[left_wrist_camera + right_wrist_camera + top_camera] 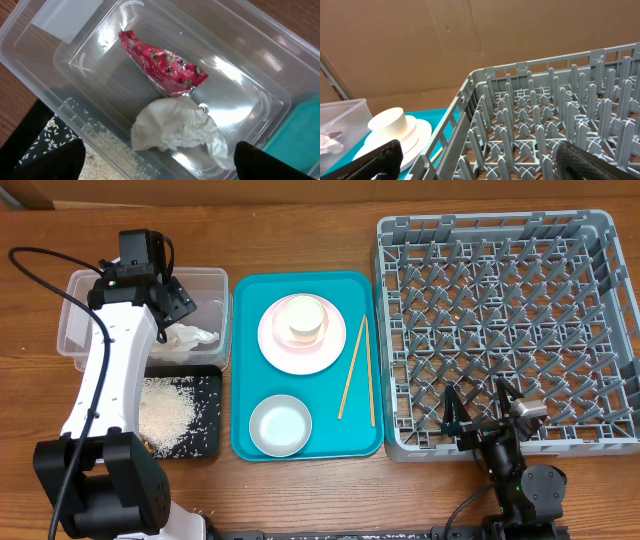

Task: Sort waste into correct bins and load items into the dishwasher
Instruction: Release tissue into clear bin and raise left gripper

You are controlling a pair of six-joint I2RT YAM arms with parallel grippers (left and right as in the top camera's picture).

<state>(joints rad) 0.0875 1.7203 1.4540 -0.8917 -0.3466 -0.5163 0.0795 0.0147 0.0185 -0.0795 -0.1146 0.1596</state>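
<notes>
My left gripper (178, 298) is open and empty above the clear tub (80, 320). In the left wrist view its fingers (160, 170) hang over the red wrapper (162, 62) and the crumpled napkin (177, 127), both lying in the tub. The napkin also shows from overhead (192, 337). Rice (170, 415) lies in the black tray (208, 380). The pink plate (275, 345) holds the pinkish bowl (322, 330) and the white cup (303, 318), stacked. The grey-white bowl (280, 425) and the chopsticks (357, 370) lie on the teal tray. My right gripper (478, 408) is open and empty at the grey rack's (510, 300) front edge.
The teal tray (250, 310) sits between the bins and the rack. In the right wrist view the rack's pegs (545, 125) fill the foreground, with the plate stack (395, 127) and the tub (340, 115) to the left. A black cable (40, 275) loops at the far left.
</notes>
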